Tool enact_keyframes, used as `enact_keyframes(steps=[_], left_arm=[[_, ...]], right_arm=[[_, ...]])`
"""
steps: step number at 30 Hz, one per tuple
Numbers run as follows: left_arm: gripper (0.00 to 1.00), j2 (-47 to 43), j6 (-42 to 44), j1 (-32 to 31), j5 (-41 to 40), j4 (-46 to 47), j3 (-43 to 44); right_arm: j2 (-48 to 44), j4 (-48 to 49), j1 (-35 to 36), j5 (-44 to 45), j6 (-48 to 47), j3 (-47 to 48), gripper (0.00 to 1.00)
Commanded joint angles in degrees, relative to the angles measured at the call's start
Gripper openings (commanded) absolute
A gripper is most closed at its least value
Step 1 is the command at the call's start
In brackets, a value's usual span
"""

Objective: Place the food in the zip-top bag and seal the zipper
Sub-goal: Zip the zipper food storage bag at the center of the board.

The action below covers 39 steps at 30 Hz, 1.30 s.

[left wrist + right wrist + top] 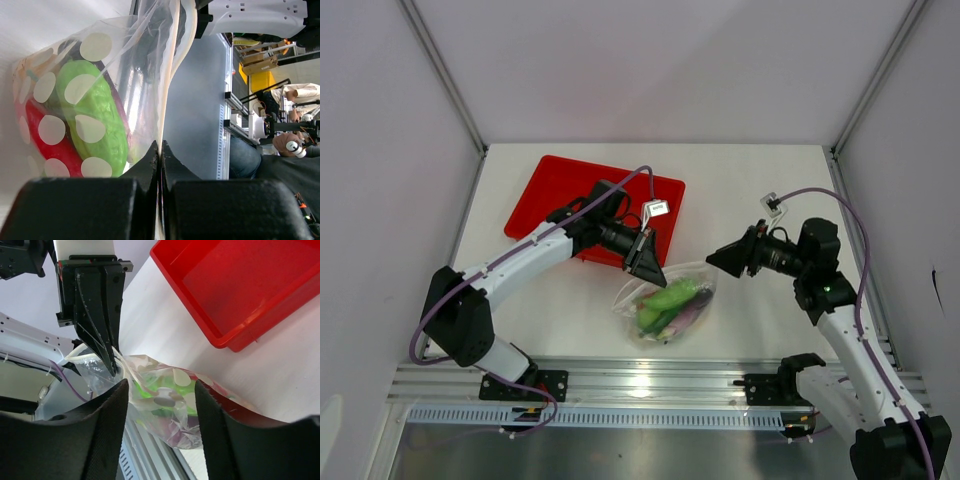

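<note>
Surface: white table (760,200) between pale walls, with the red tray (550,195) at back left.
Bag: zip-top bag (670,300) mid-table, near the front rail (650,380); the food (107,107) is inside, green and red pieces showing.
Left gripper (159,150): jaws clamped on the bag's edge.
Right gripper (712,258): jaws apart, just right of the bag.
Writing: cable tag (657,208), too small to read.
Room: the table runs on behind the right gripper to the back wall.

Left gripper (159,146) pinched closed, right gripper (161,385) spread apart

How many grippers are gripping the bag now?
1. The left gripper is shut on an edge of the bag. The right gripper hangs open beside it, holding nothing.
</note>
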Motion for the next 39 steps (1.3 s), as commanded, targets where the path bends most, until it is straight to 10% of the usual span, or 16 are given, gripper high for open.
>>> enact_keyframes(steps=[1, 18, 21, 22, 27, 39], left_arm=[[0.0, -2.96, 1.16, 0.43, 2.89, 1.41, 0.31], [0.05, -3.22, 2.83, 0.43, -0.09, -1.05, 1.1], [0.29, -4.1, 3.54, 0.26, -0.63, -0.53, 0.92], [0.57, -4.97, 3.45, 0.17, -0.71, 0.0, 0.84], [0.99, -7.53, 5.81, -2.81, -3.34, 1.41, 2.67], [0.99, -4.54, 7.93, -11.51, -21.97, 7.39, 6.99]], right_arm=[[0.39, -1.11, 1.58, 1.52, 0.16, 2.7, 0.57], [-2.42, -12.27, 5.36, 17.24, 1.21, 7.35, 0.0], [-2.59, -15.78, 6.24, 21.2, 4.02, 9.81, 0.0], [-2.51, -16.32, 6.59, 22.69, 5.07, 10.25, 0.0], [-1.89, -19.39, 9.75, 26.74, 11.23, 12.62, 0.0], [-0.75, -24.05, 15.47, 35.0, 21.33, 15.88, 0.0]])
